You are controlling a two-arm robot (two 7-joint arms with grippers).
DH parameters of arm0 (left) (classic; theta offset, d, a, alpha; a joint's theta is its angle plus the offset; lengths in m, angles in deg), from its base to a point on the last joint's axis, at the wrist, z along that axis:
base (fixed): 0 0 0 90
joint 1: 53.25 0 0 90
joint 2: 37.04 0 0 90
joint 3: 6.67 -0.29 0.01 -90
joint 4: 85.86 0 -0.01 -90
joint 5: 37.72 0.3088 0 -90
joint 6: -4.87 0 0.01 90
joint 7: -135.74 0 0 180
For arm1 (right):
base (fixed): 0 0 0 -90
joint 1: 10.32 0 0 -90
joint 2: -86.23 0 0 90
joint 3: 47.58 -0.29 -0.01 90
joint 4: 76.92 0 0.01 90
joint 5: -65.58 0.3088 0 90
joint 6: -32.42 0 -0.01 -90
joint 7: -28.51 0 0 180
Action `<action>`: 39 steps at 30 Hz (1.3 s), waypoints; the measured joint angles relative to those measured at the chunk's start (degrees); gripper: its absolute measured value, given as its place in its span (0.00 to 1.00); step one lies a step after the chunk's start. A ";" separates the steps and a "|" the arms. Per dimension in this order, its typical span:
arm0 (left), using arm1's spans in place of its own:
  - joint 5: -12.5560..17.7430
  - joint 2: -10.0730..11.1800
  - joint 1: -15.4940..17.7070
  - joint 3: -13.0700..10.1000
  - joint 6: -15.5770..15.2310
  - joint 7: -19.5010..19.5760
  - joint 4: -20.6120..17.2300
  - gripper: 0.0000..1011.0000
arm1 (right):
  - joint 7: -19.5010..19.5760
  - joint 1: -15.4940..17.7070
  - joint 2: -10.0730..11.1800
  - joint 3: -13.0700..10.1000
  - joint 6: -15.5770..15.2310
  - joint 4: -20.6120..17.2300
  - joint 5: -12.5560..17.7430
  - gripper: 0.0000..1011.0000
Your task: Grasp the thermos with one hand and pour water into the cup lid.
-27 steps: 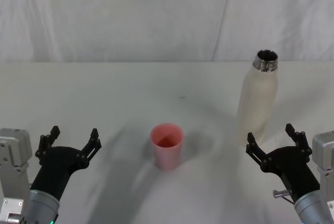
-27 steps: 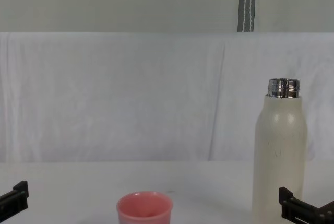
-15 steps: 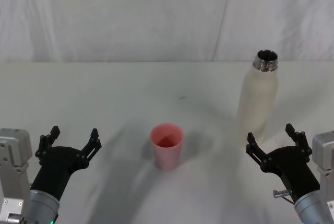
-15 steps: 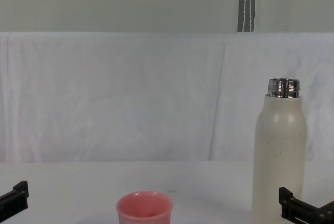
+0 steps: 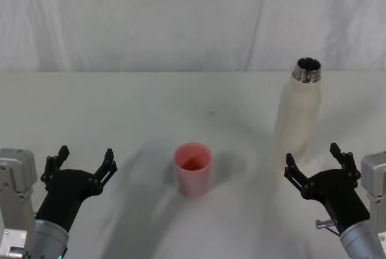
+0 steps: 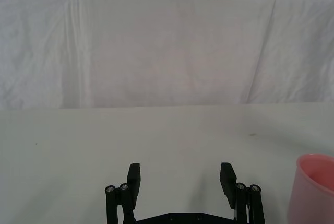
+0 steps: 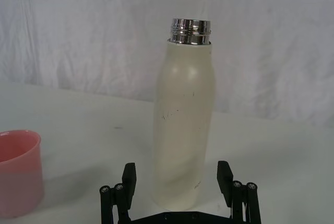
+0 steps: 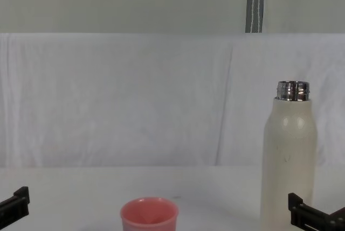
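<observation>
Nearest you, your left tool (image 5: 82, 161) hovers wide apart over the white tabletop (image 5: 120, 108), holding nothing. Your right tool (image 5: 316, 159) is equally wide, just short of the thermos (image 5: 297, 114), not touching it. The cup lid (image 5: 193, 169) stands upright between the two tools. The thermos stands upright farther back, uncapped.

Thermos (image 5: 297, 120): cream-white matte body, shiny steel neck. Cup lid (image 5: 193, 169): salmon pink, plain. Left gripper (image 5: 83, 162) and right gripper (image 5: 315, 159): black fingers (image 5: 291, 168), grey-white housings. Table (image 5: 120, 108): white. Backdrop cloth (image 5: 151, 17): white, unpatterned.
</observation>
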 joint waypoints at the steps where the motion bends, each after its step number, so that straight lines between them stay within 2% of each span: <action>1: 0.00 0.00 0.00 0.00 0.00 0.00 0.00 0.99 | 0.00 0.00 0.00 0.00 0.00 0.00 0.00 0.99; 39: 0.00 0.00 0.00 0.00 0.00 0.00 0.00 0.99 | 0.00 0.00 0.00 0.00 0.00 0.00 0.00 0.99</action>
